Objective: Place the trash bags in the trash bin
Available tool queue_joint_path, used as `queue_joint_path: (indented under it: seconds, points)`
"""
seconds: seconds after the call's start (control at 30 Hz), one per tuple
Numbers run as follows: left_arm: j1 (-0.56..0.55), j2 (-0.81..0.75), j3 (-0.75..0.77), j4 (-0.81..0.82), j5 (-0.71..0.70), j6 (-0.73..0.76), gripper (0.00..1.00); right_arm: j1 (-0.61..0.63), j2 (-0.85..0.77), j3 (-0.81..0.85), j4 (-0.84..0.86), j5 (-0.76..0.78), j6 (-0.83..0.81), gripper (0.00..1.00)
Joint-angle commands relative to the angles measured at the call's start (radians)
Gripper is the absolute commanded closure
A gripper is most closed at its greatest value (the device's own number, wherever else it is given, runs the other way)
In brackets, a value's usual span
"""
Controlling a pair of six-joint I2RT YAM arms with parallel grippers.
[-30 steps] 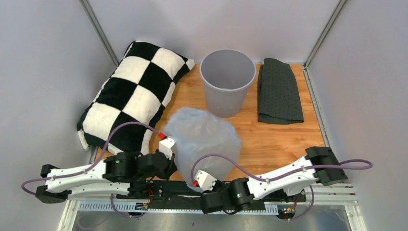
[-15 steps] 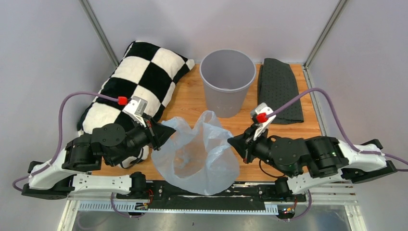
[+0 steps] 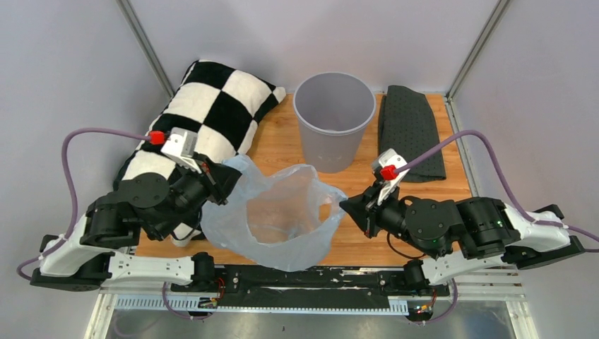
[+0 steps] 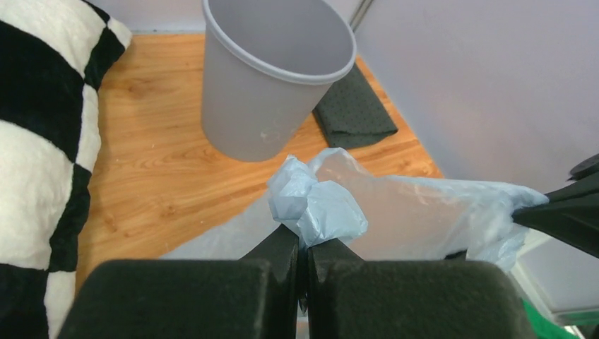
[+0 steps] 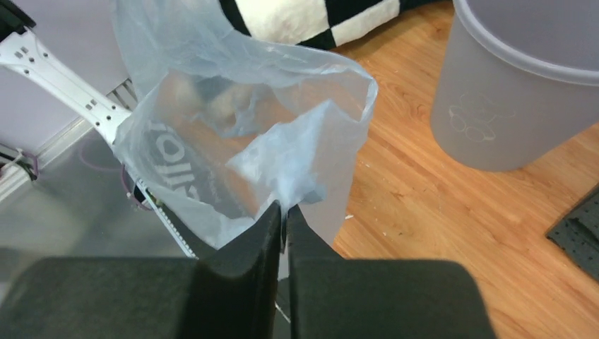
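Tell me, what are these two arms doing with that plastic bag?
The robot holds a pale blue trash bag stretched between its end effectors. The left end effector is shut on one bunched edge, the right end effector on the opposite edge, so the bag's mouth gapes open. The grey trash bin stands behind it, between a checkered pillow and a dark cloth. The bag is not in it yet.

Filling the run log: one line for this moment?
left gripper: shut on trash bag | right gripper: shut on trash bag | bag mouth: stretched open between arms | trash bin: upright, bag not yet in
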Motion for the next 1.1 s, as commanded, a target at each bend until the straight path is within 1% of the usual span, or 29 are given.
queue_joint_path:
  seconds: [0.0,0.03,0.07,0.1,0.13,0.27,0.37,0.43,0.53,0.63,0.7,0.73,0.77,0.8,0.83,0.87,0.9,0.93,1.07]
  points:
    - [-0.004,0.047,-0.041,-0.011,0.013,-0.025,1.0,-0.009,0.015,-0.068,-0.021,-0.085,0.058,0.77]
    - [-0.004,0.052,-0.041,-0.011,0.022,-0.026,1.0,-0.009,0.006,-0.1,-0.023,-0.1,0.091,0.61]
    - [-0.004,0.057,-0.036,-0.011,0.027,-0.028,1.0,-0.009,-0.007,-0.131,-0.023,-0.114,0.123,0.51]
    - [-0.004,0.063,-0.031,-0.011,0.03,-0.027,1.0,-0.009,-0.022,-0.179,-0.022,-0.127,0.156,0.44]
    - [-0.004,0.067,-0.026,-0.011,0.03,-0.027,1.0,-0.008,-0.038,-0.215,-0.023,-0.137,0.188,0.4]
    - [-0.004,0.083,-0.018,-0.011,0.029,-0.035,1.0,-0.007,-0.128,-0.376,-0.029,-0.123,0.324,0.31]
    - [-0.004,0.091,-0.026,-0.012,0.03,-0.044,1.0,-0.008,-0.197,-0.466,-0.001,-0.082,0.362,0.24]
    - [-0.004,0.096,-0.031,-0.011,0.03,-0.051,1.0,-0.007,-0.24,-0.509,0.083,-0.081,0.339,0.2]
    - [-0.004,0.1,-0.034,-0.011,0.027,-0.06,1.0,-0.007,-0.264,-0.555,0.235,-0.116,0.29,0.18]
    - [-0.004,0.102,-0.034,-0.01,0.025,-0.068,1.0,-0.008,-0.249,-0.577,0.297,-0.143,0.313,0.19]
    - [-0.004,0.103,-0.033,-0.011,0.028,-0.069,1.0,-0.007,-0.231,-0.59,0.332,-0.176,0.329,0.24]
    - [-0.004,0.105,-0.033,-0.011,0.031,-0.068,1.0,-0.007,-0.221,-0.589,0.333,-0.181,0.347,0.29]
    - [-0.004,0.105,-0.031,-0.011,0.035,-0.066,1.0,-0.007,-0.214,-0.588,0.332,-0.18,0.363,0.37]
    - [-0.004,0.107,-0.032,-0.013,0.042,-0.062,1.0,-0.008,-0.211,-0.583,0.324,-0.172,0.381,0.49]
    - [-0.004,0.107,-0.032,-0.016,0.049,-0.061,1.0,-0.008,-0.209,-0.571,0.301,-0.146,0.401,0.66]
    - [-0.004,0.107,-0.033,-0.026,0.051,-0.067,1.0,-0.008,-0.207,-0.545,0.243,-0.106,0.434,0.84]
    - [-0.005,0.107,-0.032,-0.045,0.05,-0.075,1.0,-0.007,-0.201,-0.504,0.153,-0.045,0.48,0.96]
    - [-0.005,0.105,-0.035,-0.067,0.046,-0.085,1.0,-0.007,-0.193,-0.435,0.05,0.018,0.532,0.99]
    - [-0.004,0.107,-0.069,-0.136,0.036,-0.125,1.0,-0.008,-0.165,-0.174,-0.35,0.258,0.625,1.0]
